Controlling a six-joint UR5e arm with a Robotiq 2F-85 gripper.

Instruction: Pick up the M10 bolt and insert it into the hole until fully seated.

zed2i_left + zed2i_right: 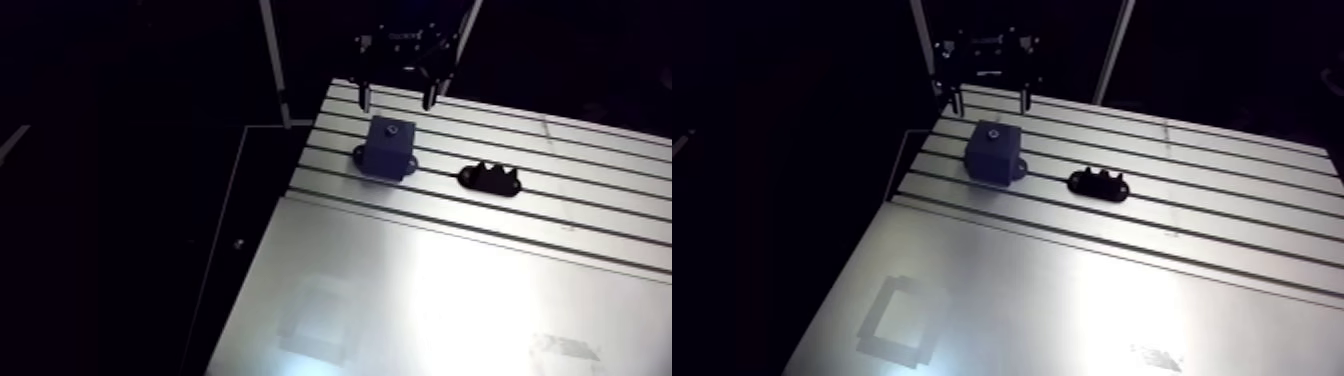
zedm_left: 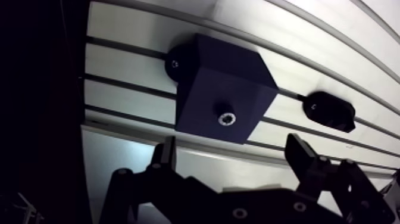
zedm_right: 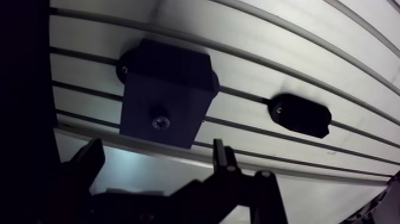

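A dark blue block (image 2: 205,77) stands on the slotted part of the table (image 1: 560,150), held down by flanges at its sides. In the middle of its top face sits a small shiny round metal piece (image 2: 226,119) with a socket; it looks like a bolt head standing up above the face. My gripper (image 2: 232,146) hangs above and just behind the block, open, with nothing between its fingers. In the arm view the gripper (image 1: 397,95) is over the table's far edge, behind the block (image 1: 388,148).
A low black holder (image 1: 490,178) with bumps on top lies on the slots to the block's right. The smooth plate (image 1: 420,290) fills the near half, with a faint taped square (image 1: 900,318). The table's left edge (image 1: 270,230) drops into darkness.
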